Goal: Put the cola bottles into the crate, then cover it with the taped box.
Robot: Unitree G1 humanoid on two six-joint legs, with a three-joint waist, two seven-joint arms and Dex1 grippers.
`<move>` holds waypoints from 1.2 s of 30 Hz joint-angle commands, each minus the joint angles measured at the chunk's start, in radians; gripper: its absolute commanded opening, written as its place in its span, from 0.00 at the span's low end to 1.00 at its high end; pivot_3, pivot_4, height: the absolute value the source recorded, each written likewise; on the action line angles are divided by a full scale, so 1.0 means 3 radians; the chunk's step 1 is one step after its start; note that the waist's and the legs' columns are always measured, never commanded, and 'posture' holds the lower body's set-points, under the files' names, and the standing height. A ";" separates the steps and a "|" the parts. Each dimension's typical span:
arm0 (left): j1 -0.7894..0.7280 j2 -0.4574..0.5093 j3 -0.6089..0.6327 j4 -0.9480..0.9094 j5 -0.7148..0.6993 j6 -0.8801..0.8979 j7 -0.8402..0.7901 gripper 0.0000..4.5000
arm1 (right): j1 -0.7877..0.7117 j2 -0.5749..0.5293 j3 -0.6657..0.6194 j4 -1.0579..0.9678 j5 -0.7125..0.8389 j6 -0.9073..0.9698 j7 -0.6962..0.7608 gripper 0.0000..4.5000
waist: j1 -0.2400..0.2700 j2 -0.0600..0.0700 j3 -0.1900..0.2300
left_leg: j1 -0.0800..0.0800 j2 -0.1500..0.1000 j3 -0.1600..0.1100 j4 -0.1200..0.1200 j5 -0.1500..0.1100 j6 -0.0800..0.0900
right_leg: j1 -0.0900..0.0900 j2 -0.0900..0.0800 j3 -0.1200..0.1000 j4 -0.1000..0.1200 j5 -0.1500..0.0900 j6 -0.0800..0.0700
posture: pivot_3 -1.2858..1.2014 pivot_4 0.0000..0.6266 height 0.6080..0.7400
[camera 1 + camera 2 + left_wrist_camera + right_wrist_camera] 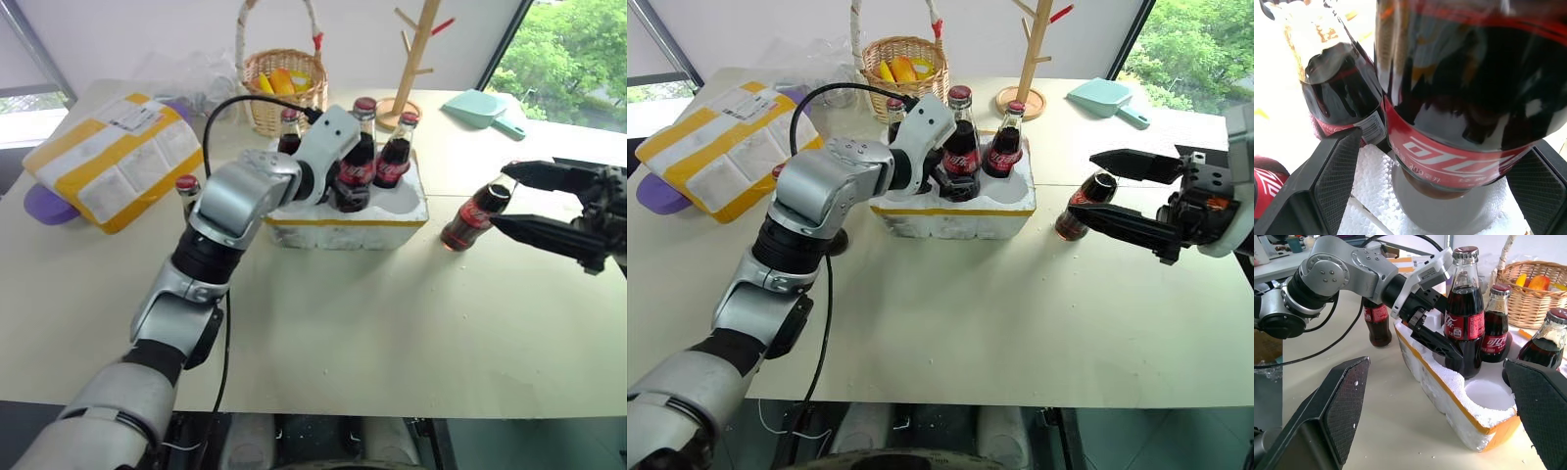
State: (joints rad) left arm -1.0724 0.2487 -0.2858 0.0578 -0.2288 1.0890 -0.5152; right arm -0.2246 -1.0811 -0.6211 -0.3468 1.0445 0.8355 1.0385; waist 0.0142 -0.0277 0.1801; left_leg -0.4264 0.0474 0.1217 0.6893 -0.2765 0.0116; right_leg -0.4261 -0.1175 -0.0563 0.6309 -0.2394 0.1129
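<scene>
The white styrofoam crate (392,217) with a yellow band stands mid-table and holds three cola bottles. My left gripper (345,192) is open around the front one (360,157), which stands in its well; the left wrist view shows a gap between the bottle (1459,112) and each finger (1337,176). The other two (396,152) (289,130) stand behind it. One bottle (187,192) stands on the table left of the crate. Another (474,215) stands right of the crate; nothing is between the wide-open fingers of my right gripper (500,196). The taped box (118,157) lies at the far left.
A wicker basket (284,90) with yellow items stands behind the crate, beside a wooden peg stand (416,59). A teal dustpan (480,108) lies at the back right. A purple object (47,206) pokes out under the taped box.
</scene>
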 commanded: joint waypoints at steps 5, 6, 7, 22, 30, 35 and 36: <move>-0.0135 0.0058 0.0088 -0.0151 0.0011 -0.0004 -0.0019 0.99 | -0.0039 -0.0007 -0.0088 -0.0011 0.0020 -0.0061 -0.0001 1.00 | -0.0001 0.0000 0.0000 | 0.0000 0.0000 -0.0001 0.0000 0.0000 0.0000 | 0.0000 0.0000 0.0000 0.0000 0.0000 0.0000 | 0.52 0.24 1.00; -0.0144 0.0081 0.0087 -0.0168 0.0013 -0.0006 -0.0030 0.99 | -0.0039 -0.0006 -0.0088 -0.0013 0.0019 -0.0062 -0.0003 1.00 | -0.0002 0.0000 0.0000 | 0.0000 0.0000 -0.0001 0.0000 0.0000 0.0000 | 0.0000 0.0000 0.0000 0.0000 0.0000 0.0000 | 0.52 0.24 1.00; -0.0157 0.0103 0.0096 -0.0185 0.0009 0.0002 -0.0041 0.99 | -0.0039 -0.0002 -0.0087 -0.0017 0.0019 -0.0062 -0.0010 1.00 | -0.0002 0.0000 0.0000 | 0.0000 0.0000 -0.0001 0.0000 0.0000 0.0000 | 0.0000 0.0000 0.0000 0.0000 0.0000 0.0000 | 0.52 0.24 1.00; -0.0245 0.0182 0.0116 -0.0165 0.0010 -0.0077 -0.0115 0.99 | -0.0037 0.0038 -0.0040 -0.0038 0.0016 -0.0101 -0.0027 1.00 | -0.0003 0.0000 0.0000 | 0.0000 0.0000 -0.0001 0.0002 0.0000 0.0000 | 0.0001 0.0000 0.0000 0.0001 0.0000 0.0000 | 0.52 0.24 1.00; -0.0179 0.0128 -0.0031 -0.0202 0.0028 -0.0157 -0.0226 0.99 | 0.0006 0.0067 -0.0074 -0.0080 0.0037 -0.0094 -0.0052 1.00 | -0.0003 0.0000 0.0000 | 0.0000 0.0000 -0.0002 0.0003 0.0000 0.0000 | 0.0001 0.0001 0.0000 0.0001 0.0000 0.0000 | 0.52 0.24 1.00; -0.0117 0.0220 0.0046 -0.0330 -0.0114 -0.0036 -0.0380 0.99 | 0.0094 0.0065 -0.0111 -0.0096 -0.0014 -0.0103 -0.0040 1.00 | -0.0003 0.0000 0.0000 | 0.0000 0.0000 -0.0002 0.0003 0.0000 0.0000 | 0.0001 0.0001 0.0000 0.0002 0.0000 0.0000 | 0.52 0.24 1.00; -0.0112 0.0283 0.0107 -0.0414 -0.0192 -0.0015 -0.0472 0.99 | 0.0130 0.0052 -0.0118 -0.0088 -0.0046 -0.0112 -0.0019 1.00 | -0.0003 0.0000 0.0000 | 0.0000 0.0000 -0.0002 0.0003 0.0000 0.0000 | 0.0002 0.0001 0.0000 0.0002 0.0000 0.0000 | 0.52 0.24 1.00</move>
State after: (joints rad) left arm -1.0996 0.3159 -0.2961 -0.0014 -0.2531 1.0790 -0.6215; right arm -0.1900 -1.0608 -0.6152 -0.3582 1.0385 0.8228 1.0270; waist 0.0133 -0.0276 0.1801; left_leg -0.4265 0.0474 0.1207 0.6902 -0.2765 0.0117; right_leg -0.4257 -0.1173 -0.0564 0.6314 -0.2394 0.1129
